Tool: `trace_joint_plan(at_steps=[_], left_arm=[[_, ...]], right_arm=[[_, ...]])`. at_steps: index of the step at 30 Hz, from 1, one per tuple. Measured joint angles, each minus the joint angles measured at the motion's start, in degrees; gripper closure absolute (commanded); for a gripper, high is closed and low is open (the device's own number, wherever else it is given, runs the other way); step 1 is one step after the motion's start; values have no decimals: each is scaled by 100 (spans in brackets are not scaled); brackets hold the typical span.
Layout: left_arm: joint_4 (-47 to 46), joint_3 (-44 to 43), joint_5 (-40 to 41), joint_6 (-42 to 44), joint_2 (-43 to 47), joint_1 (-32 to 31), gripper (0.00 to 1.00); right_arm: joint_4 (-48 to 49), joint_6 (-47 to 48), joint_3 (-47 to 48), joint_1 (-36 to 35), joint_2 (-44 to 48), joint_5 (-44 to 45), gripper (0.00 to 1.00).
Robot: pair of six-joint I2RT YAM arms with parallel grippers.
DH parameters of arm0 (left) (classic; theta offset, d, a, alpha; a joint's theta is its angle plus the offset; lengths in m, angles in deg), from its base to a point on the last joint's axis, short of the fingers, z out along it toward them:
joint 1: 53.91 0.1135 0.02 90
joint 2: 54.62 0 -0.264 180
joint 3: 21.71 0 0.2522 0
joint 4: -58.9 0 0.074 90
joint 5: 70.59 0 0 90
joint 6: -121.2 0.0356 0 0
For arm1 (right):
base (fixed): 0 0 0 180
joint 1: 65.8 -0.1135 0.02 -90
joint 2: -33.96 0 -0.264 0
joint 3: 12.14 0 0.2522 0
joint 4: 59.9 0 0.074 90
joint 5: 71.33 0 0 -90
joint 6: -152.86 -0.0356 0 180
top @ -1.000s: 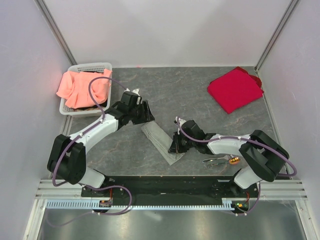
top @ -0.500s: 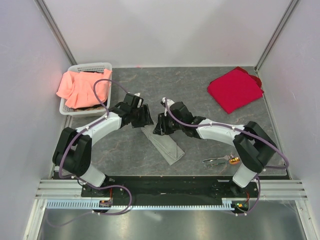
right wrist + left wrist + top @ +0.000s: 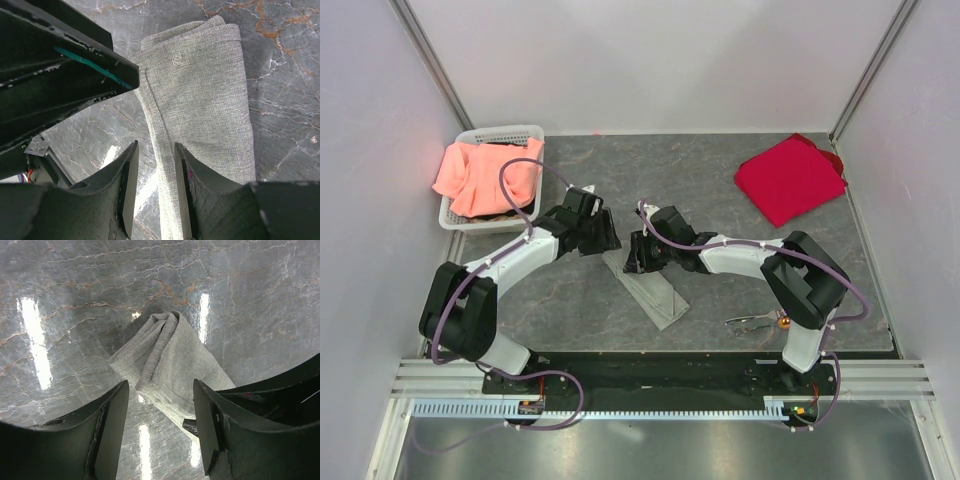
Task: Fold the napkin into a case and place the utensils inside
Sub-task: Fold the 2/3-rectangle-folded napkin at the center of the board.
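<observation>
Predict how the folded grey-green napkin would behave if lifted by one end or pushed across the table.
The napkin would probably droop and unfold: its layers lie loose, with soft rounded folds at the end. It looks thin and woven, so likely light. Pushed on the glossy table, it may slide, or bunch up rather than move as one piece.

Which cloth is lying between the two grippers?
The narrow folded grey-green napkin; the red cloth lies far right, the salmon-orange cloth in the white basket.
</observation>
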Motion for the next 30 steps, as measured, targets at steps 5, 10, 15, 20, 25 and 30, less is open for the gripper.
trace_joint_plan(at_steps=[5, 10, 15, 20, 25, 30], left_arm=[[2, 0, -50, -2, -114, 24, 47], [-48, 24, -221, -9, -343, 125, 72], [-334, 236, -654, -127, -348, 409, 92], [-962, 732, -1239, -568, -249, 682, 98], [-1700, 1248, -1786, -1344, -101, 750, 98], [-2516, 1668, -2192, -2166, -39, 745, 98]], right_arm=[[37, -4, 7, 0, -13, -42, 56], [55, 85, 149, 0, -101, -39, 54], [48, 382, 249, 0, -111, -2, 52], [57, 717, 275, 0, -111, 142, 50], [184, 870, 275, -2, -111, 219, 49], [284, 953, 275, -20, -111, 212, 49]])
